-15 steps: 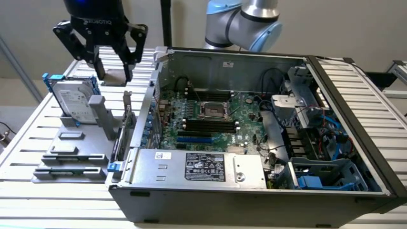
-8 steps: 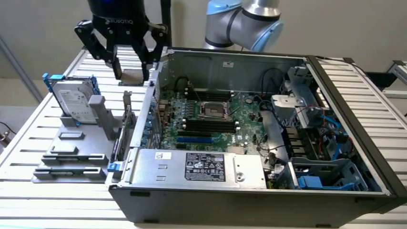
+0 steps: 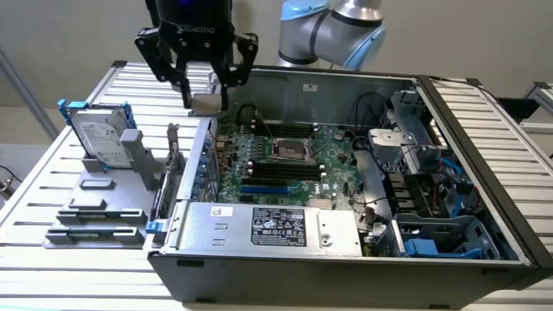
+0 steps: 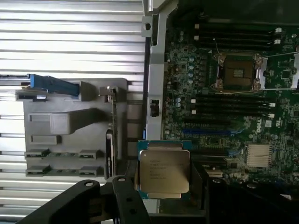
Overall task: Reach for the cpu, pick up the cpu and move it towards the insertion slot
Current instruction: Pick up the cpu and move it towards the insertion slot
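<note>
Black two-finger gripper pinching flat square silver cpu, hanging above case edge; silvery-framed, dark-centred insertion slot lying toward four o'clock, well apart.

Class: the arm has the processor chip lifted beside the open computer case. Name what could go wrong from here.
1. The end effector holds the chip by its edges alone, so it might slip or tilt.
2. The chip hangs near the case wall; carried low, it could strike it.
3. The socket is barely larger than the chip, so misalignment could jam it.
</note>
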